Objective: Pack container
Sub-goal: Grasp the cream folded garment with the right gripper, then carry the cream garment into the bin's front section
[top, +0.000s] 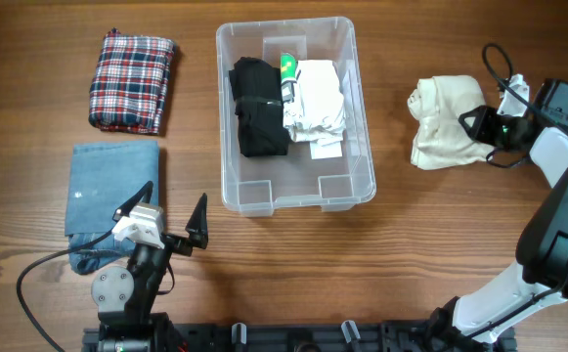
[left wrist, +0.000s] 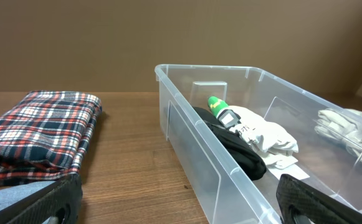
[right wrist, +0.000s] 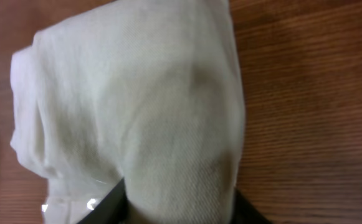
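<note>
The clear plastic container point(top: 293, 191) stands at the table's middle. It holds a folded black garment point(top: 259, 108), white folded cloth point(top: 318, 103) and a green-capped item point(top: 287, 66); it also shows in the left wrist view point(left wrist: 196, 134). My right gripper point(top: 477, 127) is shut on a folded cream cloth point(top: 445, 122) lying on the table right of the container; in the right wrist view the cream cloth point(right wrist: 137, 106) fills the space between the fingers. My left gripper point(top: 176, 220) is open and empty, near the container's front left corner.
A folded red plaid cloth point(top: 132, 80) lies at the back left and also shows in the left wrist view point(left wrist: 40, 134). A folded blue denim piece point(top: 108, 191) lies in front of it, beside my left arm. Cables run near both arm bases.
</note>
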You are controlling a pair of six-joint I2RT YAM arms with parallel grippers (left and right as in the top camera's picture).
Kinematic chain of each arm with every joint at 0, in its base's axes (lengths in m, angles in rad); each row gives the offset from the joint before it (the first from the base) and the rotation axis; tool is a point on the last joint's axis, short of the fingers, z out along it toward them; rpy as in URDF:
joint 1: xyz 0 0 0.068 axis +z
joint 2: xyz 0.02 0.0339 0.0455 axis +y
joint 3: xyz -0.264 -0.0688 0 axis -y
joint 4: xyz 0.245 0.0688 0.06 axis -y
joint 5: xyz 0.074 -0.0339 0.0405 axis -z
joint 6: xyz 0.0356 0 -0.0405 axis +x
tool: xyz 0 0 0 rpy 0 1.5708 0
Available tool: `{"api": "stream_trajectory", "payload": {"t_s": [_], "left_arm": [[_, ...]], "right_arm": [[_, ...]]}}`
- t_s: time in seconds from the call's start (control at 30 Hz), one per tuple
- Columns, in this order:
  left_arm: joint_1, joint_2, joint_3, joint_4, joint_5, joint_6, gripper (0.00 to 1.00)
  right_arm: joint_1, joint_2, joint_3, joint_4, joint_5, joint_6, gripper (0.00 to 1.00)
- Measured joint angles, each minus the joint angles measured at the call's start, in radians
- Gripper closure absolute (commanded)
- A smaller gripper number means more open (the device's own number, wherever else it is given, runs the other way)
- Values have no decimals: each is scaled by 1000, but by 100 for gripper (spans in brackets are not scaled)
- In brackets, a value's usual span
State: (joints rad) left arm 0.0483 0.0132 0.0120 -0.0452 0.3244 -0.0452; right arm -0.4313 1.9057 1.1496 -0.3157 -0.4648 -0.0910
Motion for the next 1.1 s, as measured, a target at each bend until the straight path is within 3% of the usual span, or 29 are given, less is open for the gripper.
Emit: {"api": "stream_trajectory", "payload": {"t_s": [0.27, 0.47, 0.67, 0.9, 1.1], "left_arm": [[0, 0, 0, 0, 0, 0, 0], [0, 0, 0, 0, 0, 0, 0], [0, 0, 0, 0, 0, 0, 0], [0, 0, 0, 0, 0, 0, 0], [0, 0, 0, 0, 0, 0, 0]], "right_arm": [[17, -40, 91, -82, -119, 106, 74], [88, -277, 166, -95, -164, 167, 72], [285, -469, 170, -101, -190, 279, 74], [531, -484, 170, -200, -116, 421, 74], [763, -484, 170, -303, 68, 527, 73]]}}
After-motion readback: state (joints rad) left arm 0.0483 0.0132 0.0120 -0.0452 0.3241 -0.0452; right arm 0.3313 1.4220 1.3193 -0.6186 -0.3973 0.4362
